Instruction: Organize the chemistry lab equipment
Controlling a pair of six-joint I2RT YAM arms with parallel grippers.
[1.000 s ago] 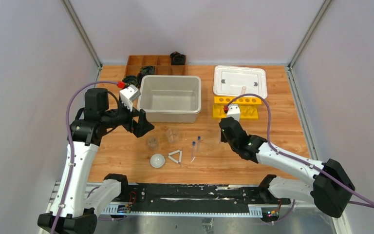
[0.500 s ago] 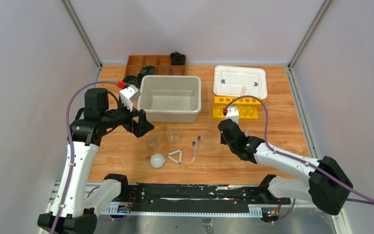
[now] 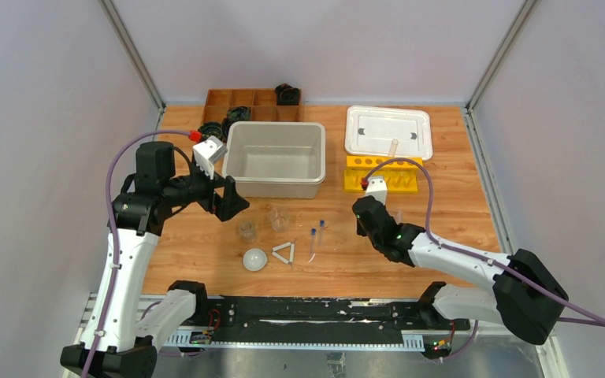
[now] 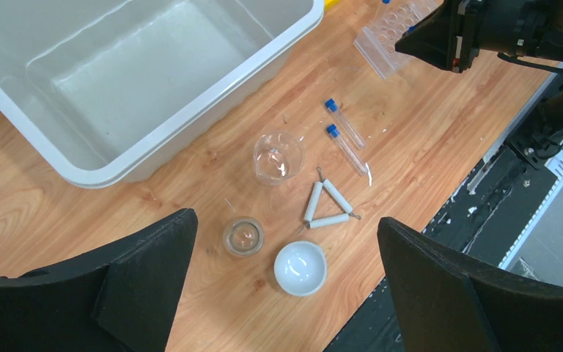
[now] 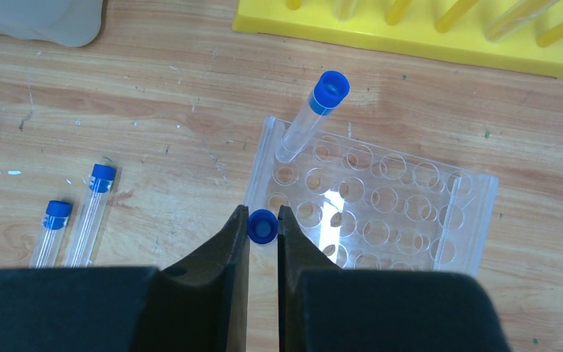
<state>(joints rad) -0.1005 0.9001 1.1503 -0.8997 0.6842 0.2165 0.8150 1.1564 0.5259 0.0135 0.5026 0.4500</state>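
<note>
My right gripper (image 5: 263, 217) is shut on a blue-capped tube (image 5: 262, 226), held upright and seen end-on over the near left corner of the clear plastic rack (image 5: 410, 220). Another blue-capped tube (image 5: 310, 123) stands tilted in that rack. Two more tubes (image 5: 92, 211) lie on the wood to the left. My left gripper (image 4: 286, 220) is open and empty, held high over a small beaker (image 4: 243, 236), a larger beaker (image 4: 278, 155), the white bowl (image 4: 300, 268) and the white triangle (image 4: 328, 205). The yellow rack (image 3: 382, 175) stands behind my right gripper (image 3: 360, 216).
A large white bin (image 3: 274, 157) sits at centre back, right of my left gripper (image 3: 232, 201). A white lid (image 3: 387, 131) lies behind the yellow rack. The brown divided tray (image 3: 240, 98) with black coiled objects is at the back left. The black rail runs along the near edge.
My right gripper has moved slightly down with the tube in it. The left arm has not moved.
</note>
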